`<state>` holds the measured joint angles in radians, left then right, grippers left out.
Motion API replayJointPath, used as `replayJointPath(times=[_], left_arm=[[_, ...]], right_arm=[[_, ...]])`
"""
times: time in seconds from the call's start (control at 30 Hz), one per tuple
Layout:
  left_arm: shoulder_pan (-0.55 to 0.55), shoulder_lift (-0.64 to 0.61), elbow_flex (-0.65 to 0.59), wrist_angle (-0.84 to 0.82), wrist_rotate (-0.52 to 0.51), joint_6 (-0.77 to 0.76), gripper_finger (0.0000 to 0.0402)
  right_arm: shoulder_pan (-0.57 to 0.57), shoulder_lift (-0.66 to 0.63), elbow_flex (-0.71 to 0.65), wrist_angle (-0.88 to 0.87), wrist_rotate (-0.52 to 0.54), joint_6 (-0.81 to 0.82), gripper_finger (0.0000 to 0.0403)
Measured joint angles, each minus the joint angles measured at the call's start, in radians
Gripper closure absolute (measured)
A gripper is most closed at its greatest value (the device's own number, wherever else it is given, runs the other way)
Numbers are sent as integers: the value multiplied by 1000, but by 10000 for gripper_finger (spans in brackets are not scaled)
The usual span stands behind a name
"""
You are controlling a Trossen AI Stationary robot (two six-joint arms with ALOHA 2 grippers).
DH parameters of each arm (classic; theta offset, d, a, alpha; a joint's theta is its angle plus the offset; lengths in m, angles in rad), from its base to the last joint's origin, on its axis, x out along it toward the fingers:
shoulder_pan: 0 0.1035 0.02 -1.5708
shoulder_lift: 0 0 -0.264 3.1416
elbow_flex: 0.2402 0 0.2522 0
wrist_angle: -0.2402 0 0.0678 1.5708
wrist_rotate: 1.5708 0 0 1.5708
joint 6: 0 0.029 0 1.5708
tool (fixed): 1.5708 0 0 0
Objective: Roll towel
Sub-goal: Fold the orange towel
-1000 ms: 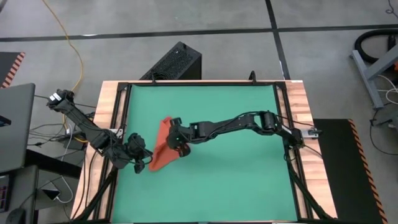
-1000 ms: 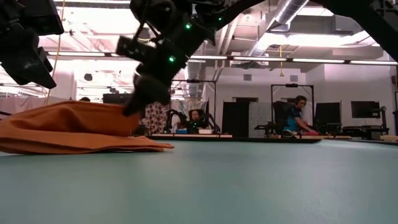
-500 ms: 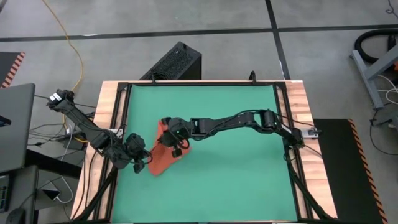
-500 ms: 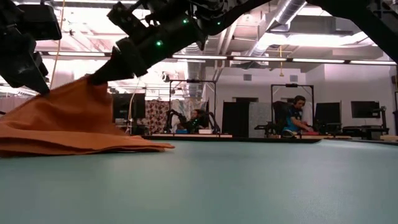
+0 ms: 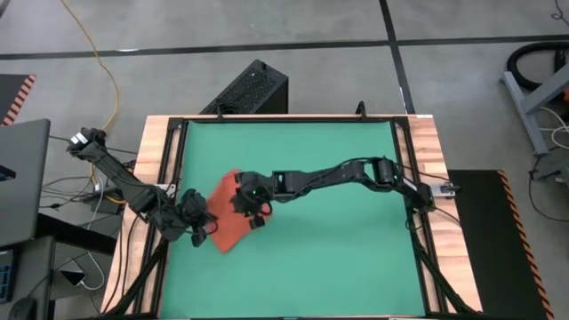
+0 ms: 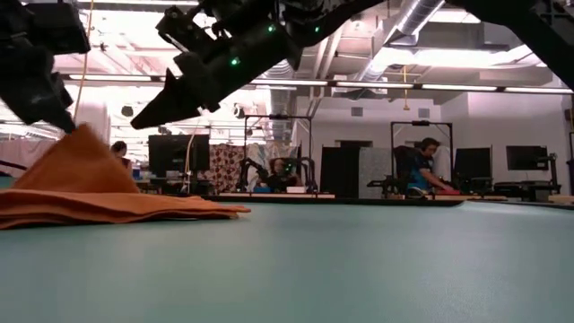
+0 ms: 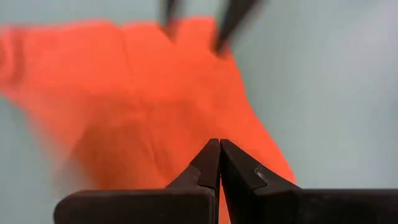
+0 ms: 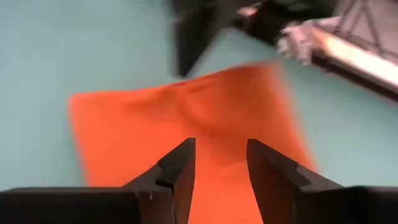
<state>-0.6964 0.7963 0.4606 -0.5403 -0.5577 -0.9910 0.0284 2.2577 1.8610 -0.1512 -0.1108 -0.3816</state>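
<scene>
Two grippers at towel (image 5: pixel 227 213), left part of green mat (image 5: pixel 338 258). Left gripper (image 6: pixel 65 124) pinches a raised towel corner; right gripper (image 8: pixel 219 163) hovers above, fingers parted, empty

Around your table (image 5: pixel 160 133), edged in pale wood, lies grey concrete floor (image 5: pixel 267 27) with a yellow cable (image 5: pixel 98 53). Beyond, you face a bright workshop: ceiling strip lights (image 6: pixel 377 85), dark monitors (image 6: pixel 525 158), seated people (image 6: pixel 429 166).
</scene>
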Motion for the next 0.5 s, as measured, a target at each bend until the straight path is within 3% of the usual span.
replayJointPath(times=[0.2, 0.4, 0.5], left_arm=[[70, 66, -2, -29, -120, 165, 401], [173, 135, -28, -187, -75, 128, 402], [170, 139, -56, -161, -36, 97, 401]], right_arm=[[63, 7, -1, -147, 3, 36, 272], [108, 7, 0, -157, 52, 69, 301], [132, 7, -1, -165, 87, 81, 310]])
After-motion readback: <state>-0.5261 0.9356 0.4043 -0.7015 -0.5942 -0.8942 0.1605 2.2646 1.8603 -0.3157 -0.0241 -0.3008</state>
